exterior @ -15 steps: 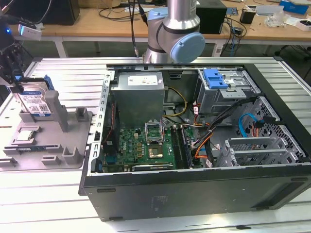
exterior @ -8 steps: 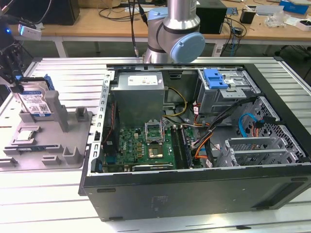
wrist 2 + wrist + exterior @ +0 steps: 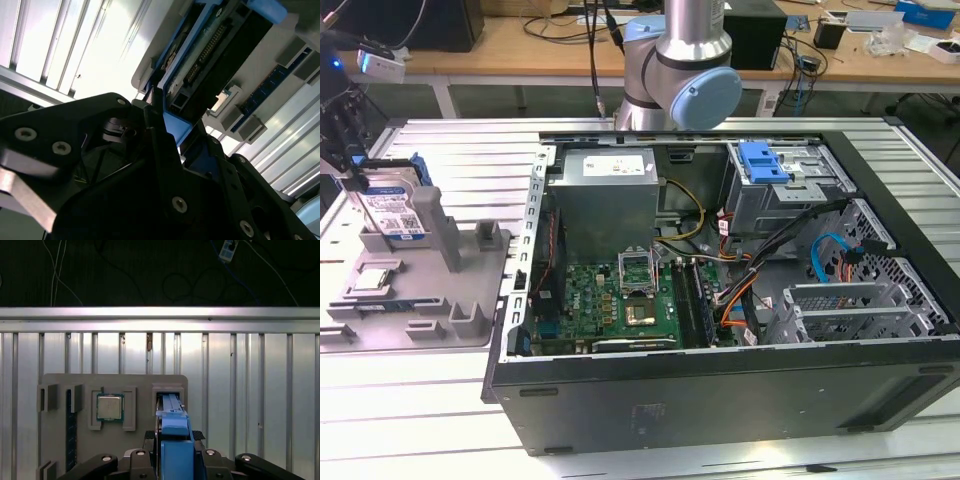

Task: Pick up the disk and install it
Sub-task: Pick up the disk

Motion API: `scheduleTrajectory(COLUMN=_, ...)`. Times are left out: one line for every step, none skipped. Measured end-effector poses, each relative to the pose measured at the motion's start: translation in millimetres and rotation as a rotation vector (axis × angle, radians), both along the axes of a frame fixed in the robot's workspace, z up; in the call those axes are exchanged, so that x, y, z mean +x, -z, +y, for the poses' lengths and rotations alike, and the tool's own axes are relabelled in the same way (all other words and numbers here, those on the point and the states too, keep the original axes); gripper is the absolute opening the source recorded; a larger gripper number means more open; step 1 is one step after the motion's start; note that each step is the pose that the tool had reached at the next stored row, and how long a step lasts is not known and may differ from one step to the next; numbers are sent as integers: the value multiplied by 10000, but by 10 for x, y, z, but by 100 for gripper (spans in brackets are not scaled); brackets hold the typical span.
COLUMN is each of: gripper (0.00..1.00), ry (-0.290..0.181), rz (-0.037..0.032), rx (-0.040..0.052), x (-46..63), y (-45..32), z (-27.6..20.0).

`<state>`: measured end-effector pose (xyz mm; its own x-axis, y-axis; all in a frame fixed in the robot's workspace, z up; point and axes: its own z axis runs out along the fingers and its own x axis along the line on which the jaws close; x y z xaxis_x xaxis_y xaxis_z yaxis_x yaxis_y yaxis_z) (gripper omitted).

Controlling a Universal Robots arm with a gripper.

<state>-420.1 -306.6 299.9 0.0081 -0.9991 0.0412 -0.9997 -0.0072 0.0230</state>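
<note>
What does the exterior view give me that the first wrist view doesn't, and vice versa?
Exterior view: the open computer case, its motherboard and the arm. First wrist view: the disk seen edge-on, standing in its slot with the pincer shut on it, and dark floor beyond the table rail. Both: the disk, the grey tray and the square chip.

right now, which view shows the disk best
The exterior view: the disk stands upright on the grey fixture, label facing the camera. The first wrist view shows its blue carrier edge-on; the second wrist view, its connector edge.
</note>
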Motion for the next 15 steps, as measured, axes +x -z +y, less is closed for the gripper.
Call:
scheduleTrajectory(gripper=37, ry=0, rz=0, rx=0, x=0, y=0, z=0)
scheduleTrajectory(gripper=37, ry=0, rz=-1, rx=-1, x=0, y=0, z=0)
scheduleTrajectory(gripper=37, ry=0, rz=-1, rx=-1, x=0, y=0, z=0)
scheduleTrajectory(gripper=37, ry=0, rz=-1, rx=0, x=0, y=0, z=0)
scheduleTrajectory(gripper=37, ry=0, rz=-2, rx=0, x=0, y=-2, z=0)
scheduleTrajectory(gripper=37, ry=0, rz=-2, rx=0, x=0, y=-5, z=0)
scheduleTrajectory(gripper=37, ry=0, rz=0, rx=-1, x=0, y=-13, z=0)
scheduleTrajectory(gripper=37, ry=0, rz=1, rx=-1, x=0, y=-19, z=0)
scheduleTrajectory(gripper=37, ry=0, rz=0, rx=-1, x=0, y=-30, z=0)
scheduleTrajectory(gripper=37, ry=0, rz=-6, rx=0, x=0, y=-48, z=0)
scheduleTrajectory(gripper=37, ry=-1, rz=-15, rx=-1, x=0, y=-70, z=0)
scheduleTrajectory(gripper=37, ry=0, rz=-19, rx=0, x=0, y=-79, z=0)
scheduleTrajectory(gripper=37, ry=0, rz=-24, rx=0, x=0, y=-88, z=0)
scheduleTrajectory(gripper=37, ry=0, rz=-29, rx=-1, x=0, y=-98, z=0)
scheduleTrajectory(gripper=37, ry=0, rz=-35, rx=-1, x=0, y=-106, z=0)
